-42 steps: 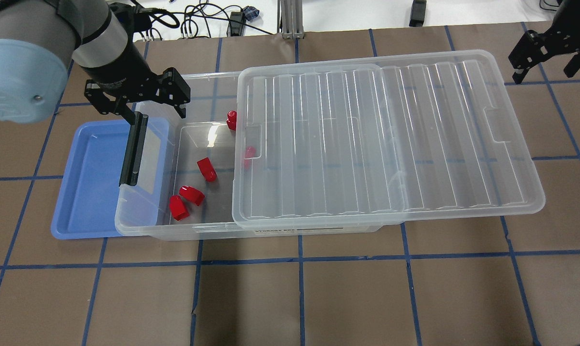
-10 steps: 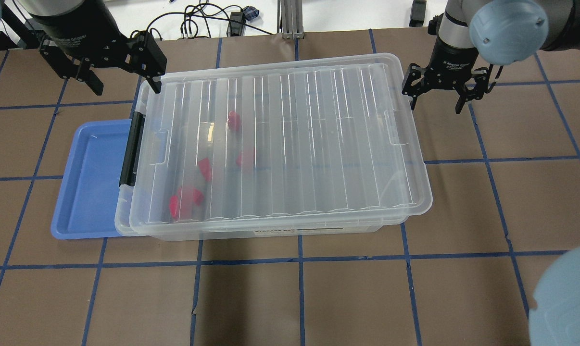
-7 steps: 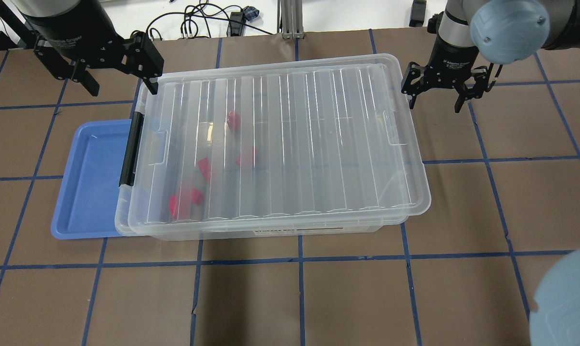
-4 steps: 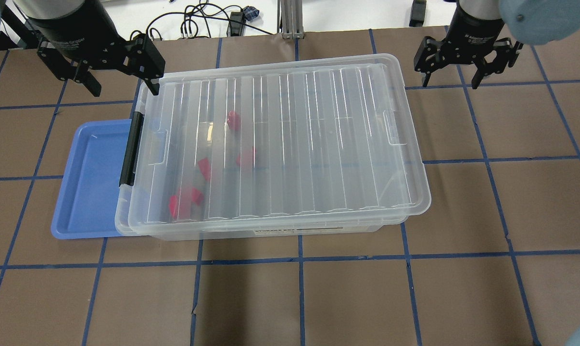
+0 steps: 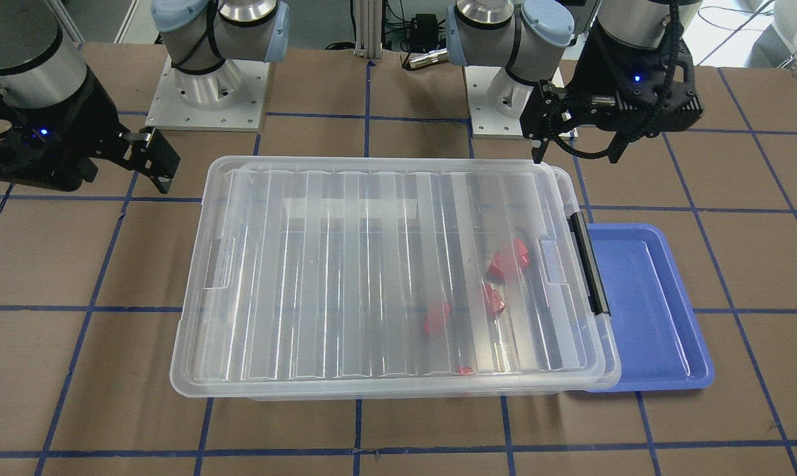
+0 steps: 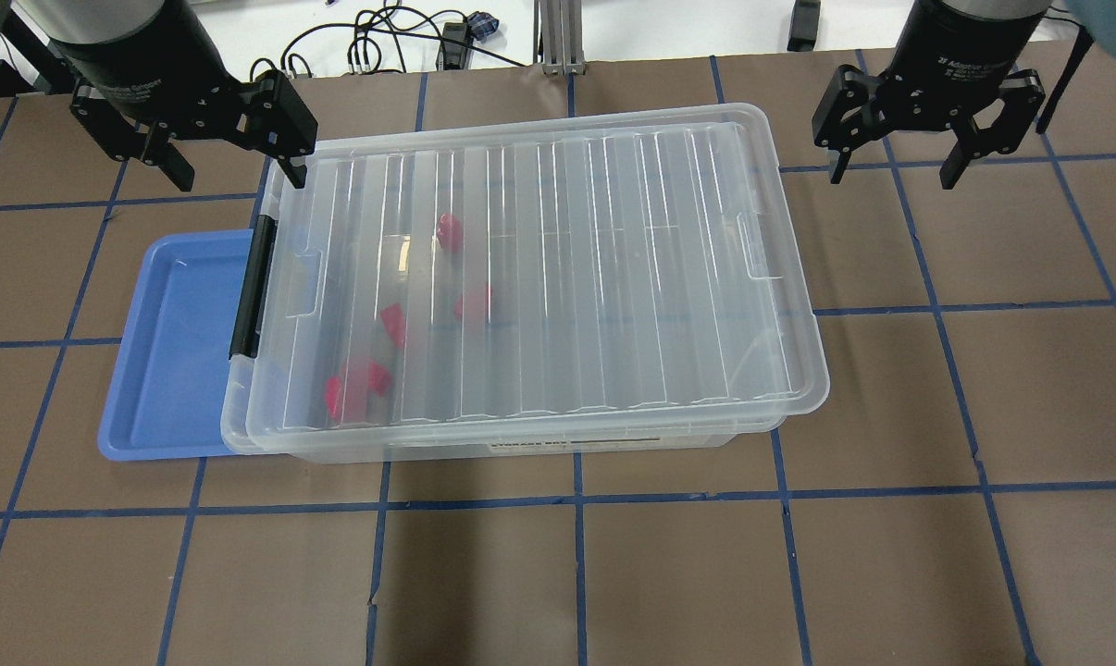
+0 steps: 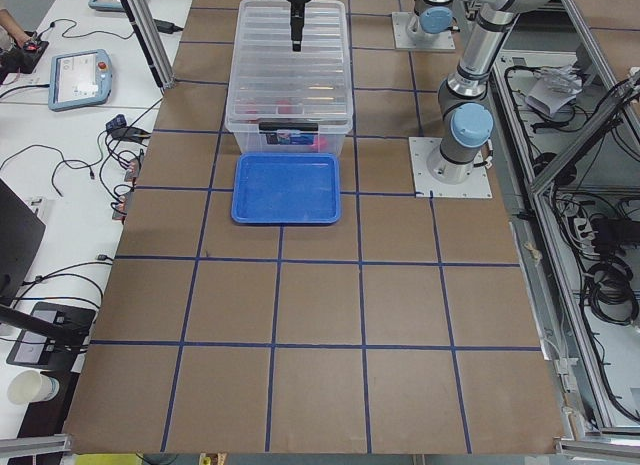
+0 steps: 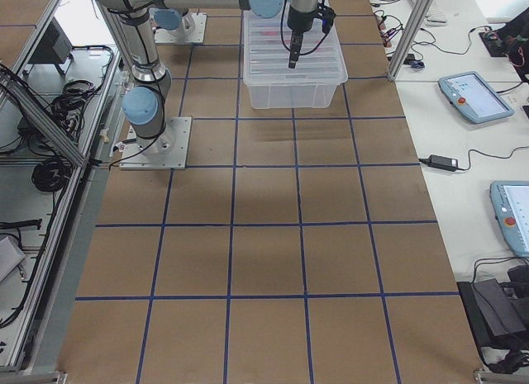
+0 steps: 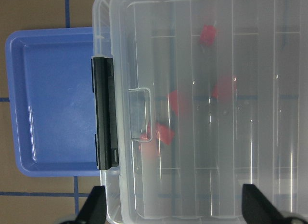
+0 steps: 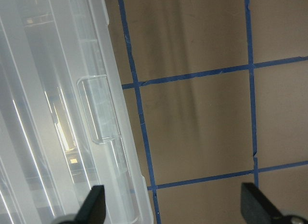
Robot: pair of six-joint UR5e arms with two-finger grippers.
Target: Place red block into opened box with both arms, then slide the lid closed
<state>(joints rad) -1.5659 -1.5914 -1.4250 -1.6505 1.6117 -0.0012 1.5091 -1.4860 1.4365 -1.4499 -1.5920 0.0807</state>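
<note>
The ribbed clear lid lies flat over the box and covers nearly all of it. Several red blocks, such as one red block and another, show blurred through the lid at the end with the black bar. My left gripper hovers open above the box's far left corner and holds nothing. Off the lid's far right corner, my right gripper is open and empty above bare table. The right wrist view shows the lid's end notch.
A shallow blue tray is tucked partly under the box's black-bar end. Cables and a metal post lie beyond the table's far edge. Brown paper with blue tape lines covers the table.
The lid went from overhanging the box's right end to lying over it. My right gripper has since drawn back from the lid's right end, rightward and farther off. My left gripper retreated to the far left corner.
</note>
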